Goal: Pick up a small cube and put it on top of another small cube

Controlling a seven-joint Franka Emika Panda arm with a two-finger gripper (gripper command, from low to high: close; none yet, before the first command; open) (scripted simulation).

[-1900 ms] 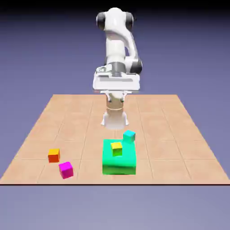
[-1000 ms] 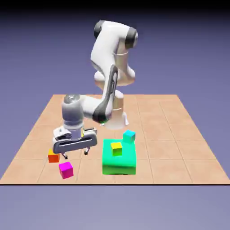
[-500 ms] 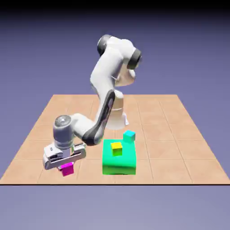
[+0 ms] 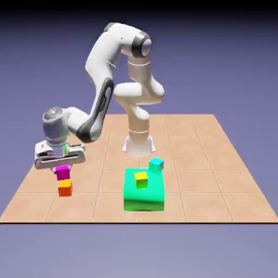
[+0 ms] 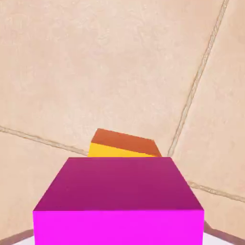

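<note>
Magenta cube [image 4: 63, 172] | grasped by end effector [image 4: 62, 169] | just above orange cube [image 4: 65, 188] | lowering, release remain

magenta cube [image 4: 63, 172] just above orange cube [image 4: 65, 188]

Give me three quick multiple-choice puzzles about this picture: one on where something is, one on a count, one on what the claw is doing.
1. Where is the yellow-green cube?
A. on the big green block
B. on the bare table
C. in the claw

2. How many small cubes are in sight?
A. two
B. four
C. six

3. What is the gripper doing?
A. hanging open and empty
B. gripping the magenta cube just above the orange cube
C. gripping the teal cube

Answers: 1 A, it sits on the block's top. 2 B: magenta, orange, yellow-green, teal. 3 B, the hand view shows magenta filling the space between the fingers with orange beneath.
</note>
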